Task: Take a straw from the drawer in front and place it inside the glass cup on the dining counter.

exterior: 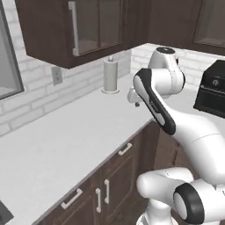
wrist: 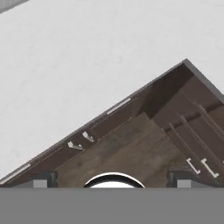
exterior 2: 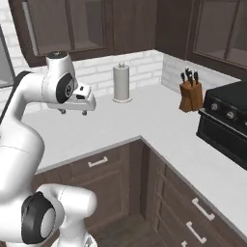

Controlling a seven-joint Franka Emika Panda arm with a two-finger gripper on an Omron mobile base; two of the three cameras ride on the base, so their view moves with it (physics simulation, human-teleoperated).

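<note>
The hand (exterior 2: 73, 112) hangs in front of the white worktop (exterior 2: 144, 120), fingers parted, holding nothing.

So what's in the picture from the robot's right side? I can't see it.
A white robot arm holds its tool in front of a white corner worktop with dark drawers below. A paper towel roll, knife block and black stove sit along it.

- A white L-shaped worktop (exterior 2: 144, 120) ran along the brick wall and turned the far corner.
- A paper towel roll (exterior 2: 121, 83) stood upright on it near the far wall.
- A wooden knife block (exterior 2: 190, 95) stood further right, by the corner wall.
- A black oven (exterior 2: 226, 125) stood at the right, just beside the block.
</note>
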